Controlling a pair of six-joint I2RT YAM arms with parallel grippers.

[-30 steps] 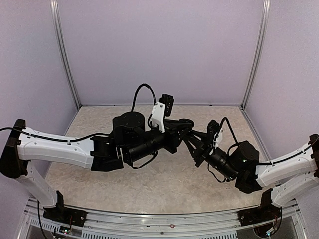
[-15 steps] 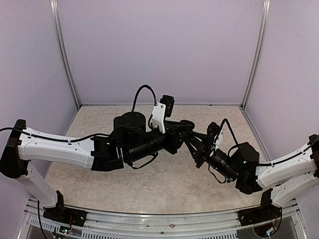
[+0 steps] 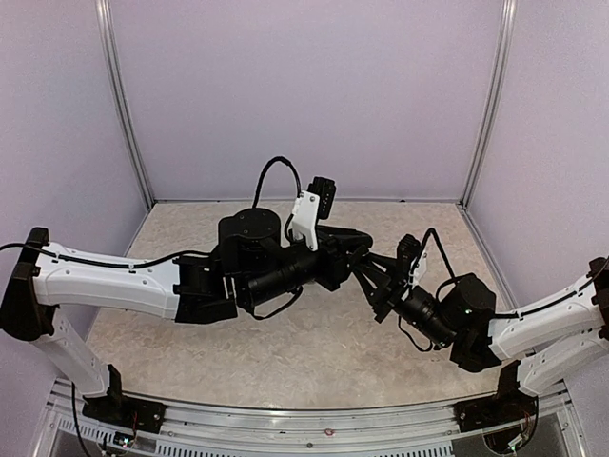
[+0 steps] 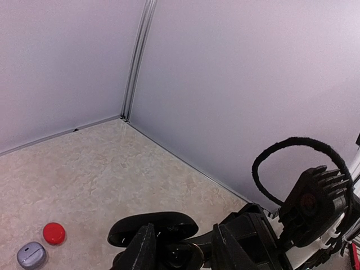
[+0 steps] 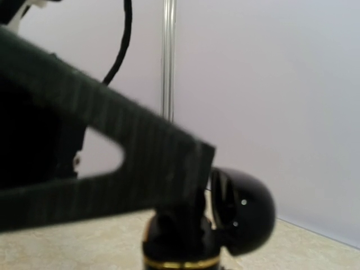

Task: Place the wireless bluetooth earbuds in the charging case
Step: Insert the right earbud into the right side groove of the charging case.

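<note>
- Black and glossy, the charging case (image 5: 242,211) sits clenched between the right jaws. It appears to be held above the desk (image 3: 314,352), with what looks like its lid swung open and a gold band low on its body.
- Right jaws grip the case. One blurred finger fills that wrist view.
- Earbuds cannot be made out in any view.
- Step in hand, as I judge it, is letting go of the held case with the left jaws. The next move calls for a slow, fine approach that lines the stem up with its socket while the right arm steadies the case.
- Room is tight where the two wrists crowd each other above mid-desk, with the right arm's cable loop (image 4: 292,140) close by.
- Red case (image 4: 54,233) and grey case (image 4: 31,255) lie just beside each other on the desk, well apart from the jaws. The walls (image 3: 304,95) stand well back.
</note>
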